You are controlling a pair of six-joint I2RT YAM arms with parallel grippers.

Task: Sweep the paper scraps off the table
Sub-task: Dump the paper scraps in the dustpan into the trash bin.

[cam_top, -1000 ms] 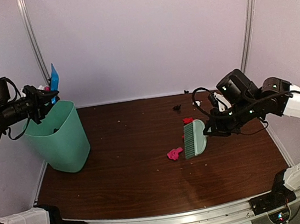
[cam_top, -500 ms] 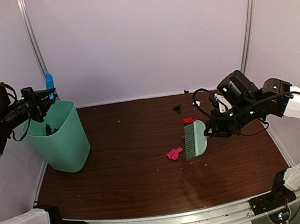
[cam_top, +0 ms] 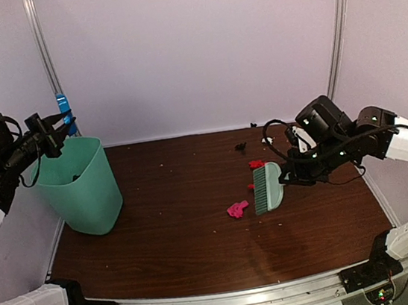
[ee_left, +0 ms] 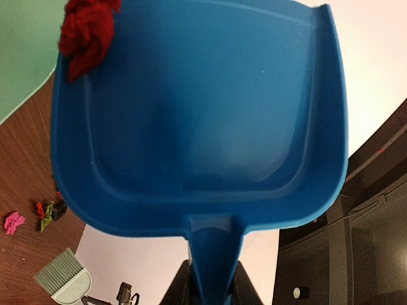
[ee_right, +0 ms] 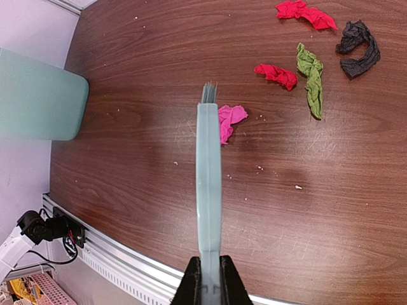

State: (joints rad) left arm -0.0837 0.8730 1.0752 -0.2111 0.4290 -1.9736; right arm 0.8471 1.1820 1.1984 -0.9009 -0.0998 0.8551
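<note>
My left gripper (cam_top: 49,132) is shut on the handle of the blue dustpan (ee_left: 203,114), held tipped above the mint-green bin (cam_top: 80,185). One red paper scrap (ee_left: 86,35) clings to the pan's lip. My right gripper (ee_right: 210,279) is shut on the handle of the pale green brush (cam_top: 267,188), whose bristles sit next to a pink scrap (ee_right: 230,121). More paper scraps lie beyond on the table (cam_top: 180,253): red (ee_right: 276,74), green (ee_right: 310,76), black (ee_right: 359,44) and another red (ee_right: 305,14).
The bin stands at the table's left edge, against the side wall. A metal frame rail (cam_top: 231,299) runs along the near edge between the arm bases. Tiny pale crumbs (ee_right: 296,187) dot the wood near the brush.
My left arm has drawn the dustpan a little back and left over the bin and turned it more edge-on to the top camera. The right arm and brush have barely moved.
</note>
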